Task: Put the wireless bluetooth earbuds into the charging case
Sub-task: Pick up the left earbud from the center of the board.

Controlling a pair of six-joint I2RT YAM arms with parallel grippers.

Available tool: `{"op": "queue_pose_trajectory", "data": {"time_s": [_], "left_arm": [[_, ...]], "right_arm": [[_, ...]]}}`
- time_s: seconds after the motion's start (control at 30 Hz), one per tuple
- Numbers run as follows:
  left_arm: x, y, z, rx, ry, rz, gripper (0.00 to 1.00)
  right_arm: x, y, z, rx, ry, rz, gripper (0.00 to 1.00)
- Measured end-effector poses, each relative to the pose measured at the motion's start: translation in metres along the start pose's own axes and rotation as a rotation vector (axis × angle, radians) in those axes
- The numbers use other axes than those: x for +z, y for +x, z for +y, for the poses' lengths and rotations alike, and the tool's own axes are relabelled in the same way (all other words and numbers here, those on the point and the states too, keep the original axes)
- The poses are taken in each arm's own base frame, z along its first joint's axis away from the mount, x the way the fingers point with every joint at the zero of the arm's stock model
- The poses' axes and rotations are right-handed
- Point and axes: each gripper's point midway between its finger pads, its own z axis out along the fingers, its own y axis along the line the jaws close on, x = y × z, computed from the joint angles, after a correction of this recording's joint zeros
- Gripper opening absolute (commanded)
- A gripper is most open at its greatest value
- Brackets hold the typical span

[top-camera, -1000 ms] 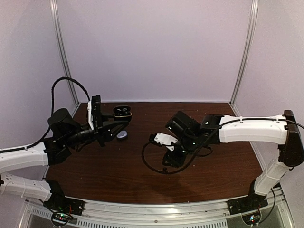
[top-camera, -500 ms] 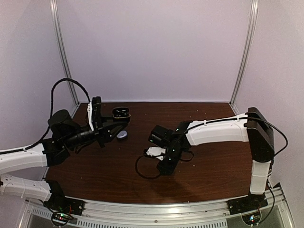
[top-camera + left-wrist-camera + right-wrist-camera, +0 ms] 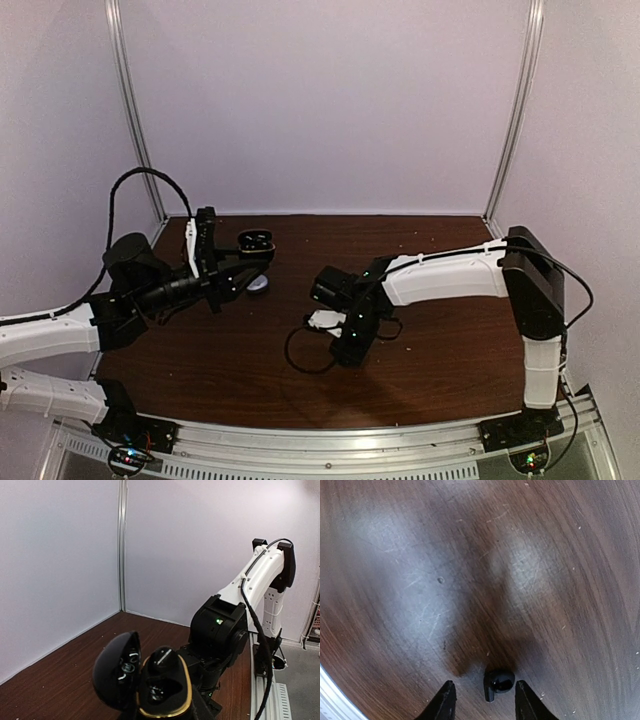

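Black earbud [image 3: 499,681] lies on the brown wooden table [image 3: 470,555], between the fingers of the right gripper [image 3: 484,686]. Jaws are open and pointing down, straddling the bud; it sits close to one finger with a clear gap to the other. Left gripper [image 3: 248,258] is clamped on the black charging case [image 3: 162,695], gold-rimmed, lid open, held above the table's far left. Another black bud [image 3: 162,657] appears seated in the case. A pale lavender object [image 3: 258,285] sits on the table just below the case.
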Motion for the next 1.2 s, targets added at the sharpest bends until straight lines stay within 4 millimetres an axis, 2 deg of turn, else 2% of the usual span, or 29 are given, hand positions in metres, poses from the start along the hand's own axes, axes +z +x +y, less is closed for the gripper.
{"op": "queue_pose_trajectory", "data": {"time_s": [0.17,0.4,0.83,0.97,1.2], "left_arm": [[0.000,0.001,0.001,-0.001,-0.005,0.003,0.00],[0.000,0.001,0.001,0.000,-0.007,0.003,0.00],[-0.003,0.006,0.013,-0.003,-0.078,0.005,0.00],[-0.007,0.010,0.020,-0.005,-0.125,0.000,0.00],[-0.012,0.011,0.026,-0.002,-0.166,-0.047,0.00]], "right_arm": [[0.008,0.001,-0.002,0.002,0.000,0.017,0.34],[0.010,0.003,-0.005,0.001,-0.002,0.028,0.22],[0.005,-0.001,-0.008,0.020,-0.036,0.003,0.16],[-0.021,-0.020,-0.012,0.032,-0.044,-0.106,0.16],[-0.109,-0.058,-0.018,0.030,-0.031,-0.435,0.17]]}}
